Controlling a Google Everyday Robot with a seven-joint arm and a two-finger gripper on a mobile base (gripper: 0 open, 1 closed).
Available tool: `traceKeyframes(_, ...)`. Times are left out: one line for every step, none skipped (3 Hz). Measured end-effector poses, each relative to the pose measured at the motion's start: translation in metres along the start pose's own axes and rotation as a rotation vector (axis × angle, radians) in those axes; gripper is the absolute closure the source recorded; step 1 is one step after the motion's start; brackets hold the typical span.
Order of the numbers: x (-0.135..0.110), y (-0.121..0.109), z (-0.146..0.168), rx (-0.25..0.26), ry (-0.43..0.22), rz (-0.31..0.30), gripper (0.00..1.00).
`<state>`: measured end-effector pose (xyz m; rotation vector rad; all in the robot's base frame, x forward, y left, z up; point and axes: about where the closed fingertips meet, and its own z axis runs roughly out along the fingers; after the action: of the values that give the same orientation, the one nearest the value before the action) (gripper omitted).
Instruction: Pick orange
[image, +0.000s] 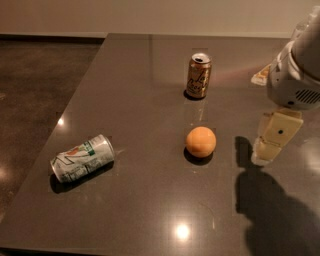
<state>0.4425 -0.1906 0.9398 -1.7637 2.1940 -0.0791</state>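
Observation:
The orange (201, 141) is a small, smooth, round fruit lying on the dark table (150, 200), a little right of the middle. My gripper (270, 142) hangs at the right side, cream-coloured and pointing down, its tip well above the table. It is to the right of the orange, about one orange-width away and not touching it. It holds nothing that I can see.
A gold-brown can (199, 76) stands upright behind the orange. A green and white can (82, 158) lies on its side at the front left. A small pale object (261, 77) lies at the back right, partly hidden by the arm. The table's left edge drops to the floor.

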Motion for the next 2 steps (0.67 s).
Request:
traceKeyframes(-0.015,0.008,0.032,-0.078,-0.047,-0.024,0.00)
traceKeyframes(-0.028,0.017,0.052,-0.133,-0.083,-0.047,0.00)
